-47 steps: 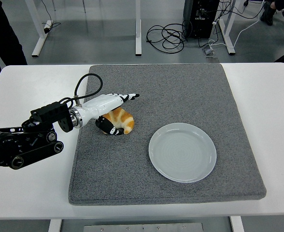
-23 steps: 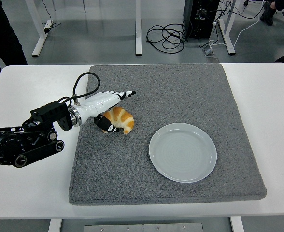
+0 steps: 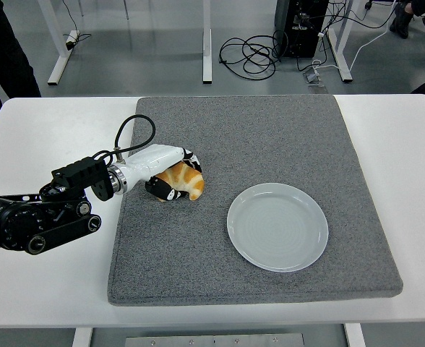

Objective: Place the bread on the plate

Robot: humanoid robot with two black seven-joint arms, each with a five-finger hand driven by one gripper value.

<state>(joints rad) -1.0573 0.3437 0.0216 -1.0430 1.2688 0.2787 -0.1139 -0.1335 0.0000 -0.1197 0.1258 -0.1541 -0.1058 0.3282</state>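
The white worktop [image 3: 46, 123] carries a grey mat [image 3: 270, 144], and on its right half sits the pale plate [image 3: 277, 226], empty. The left hand [image 3: 165, 168] reaches in from the left edge; its fingers [image 3: 189, 157], stretched out straight a second ago, are now curled over the bread [image 3: 185, 182], gripping it. The bread lies on the mat left of the plate, well apart from it, partly hidden under the hand.
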